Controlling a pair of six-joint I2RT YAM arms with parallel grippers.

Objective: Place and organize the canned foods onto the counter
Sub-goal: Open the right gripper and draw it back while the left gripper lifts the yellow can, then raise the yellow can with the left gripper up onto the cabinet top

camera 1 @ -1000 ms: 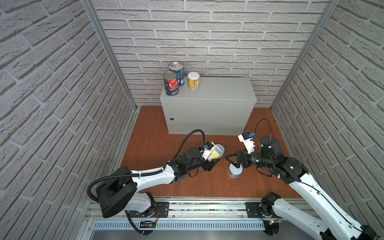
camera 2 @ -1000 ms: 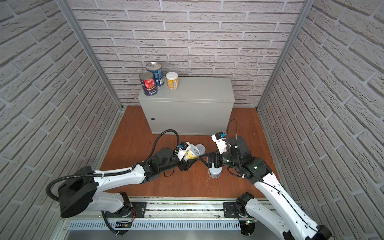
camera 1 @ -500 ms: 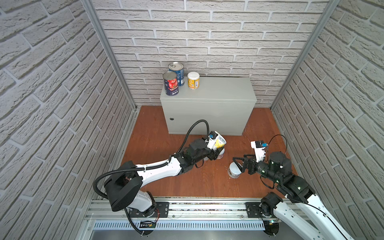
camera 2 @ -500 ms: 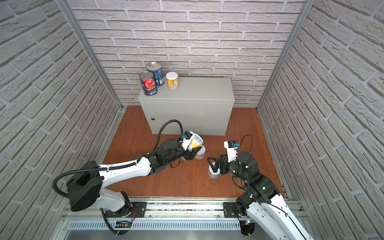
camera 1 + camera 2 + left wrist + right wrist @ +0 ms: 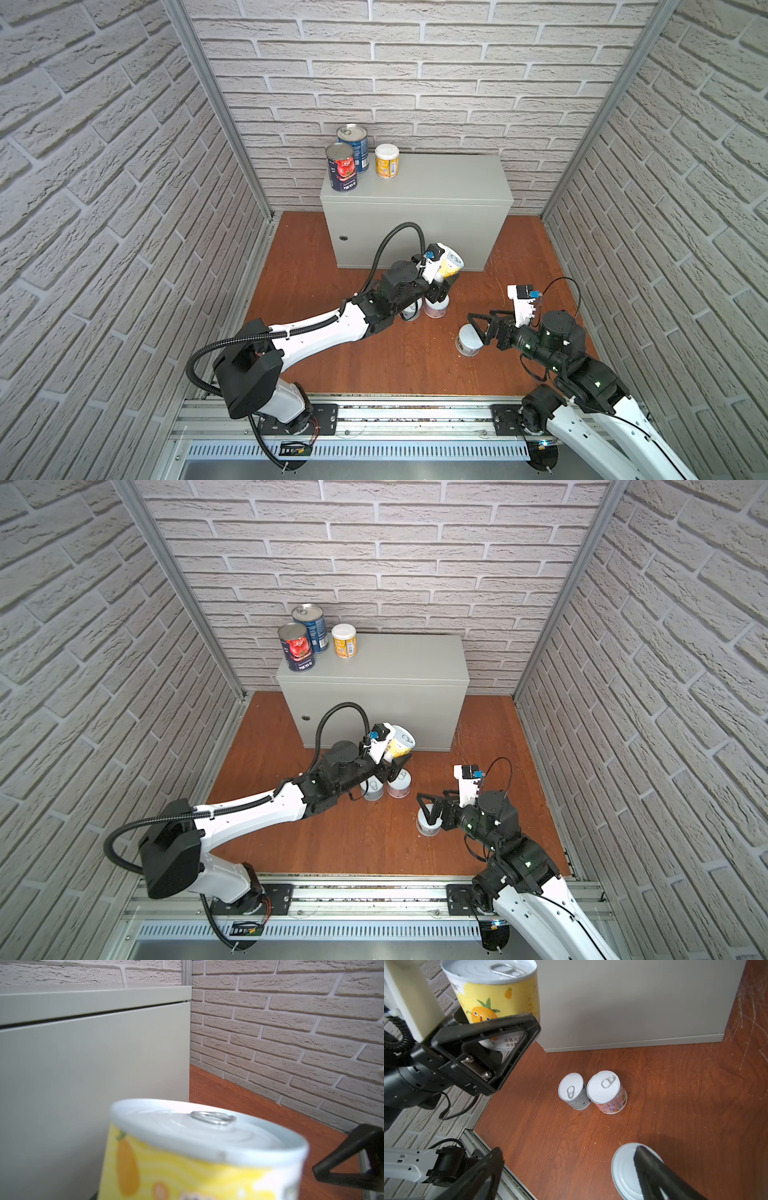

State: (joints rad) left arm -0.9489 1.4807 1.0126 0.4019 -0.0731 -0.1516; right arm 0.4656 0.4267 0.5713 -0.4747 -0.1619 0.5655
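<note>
My left gripper (image 5: pixel 441 277) is shut on a yellow white-lidded can (image 5: pixel 449 262) (image 5: pixel 187 1157) (image 5: pixel 496 995), held tilted above the floor before the grey counter (image 5: pixel 436 183) (image 5: pixel 395 663). On the counter's left end stand a tomato can (image 5: pixel 343 168), a blue can (image 5: pixel 356 145) and a yellow can (image 5: pixel 387 161). A pale blue can (image 5: pixel 572 1091) and a pink can (image 5: pixel 607 1092) stand together on the floor under the left gripper. My right gripper (image 5: pixel 478 329) (image 5: pixel 569 1151) is open, with one finger over another pale blue can (image 5: pixel 468 340) (image 5: pixel 625 1169).
Reddish-brown wooden floor (image 5: pixel 316 270) lies between brick walls on three sides. A metal rail (image 5: pixel 395 415) runs along the near edge. The left arm's black cable (image 5: pixel 395 237) loops up in front of the counter's face.
The left gripper has carried the yellow can up and toward the counter. The right arm has drawn back a little, still over the pale blue can, and its jaws have opened wider.
</note>
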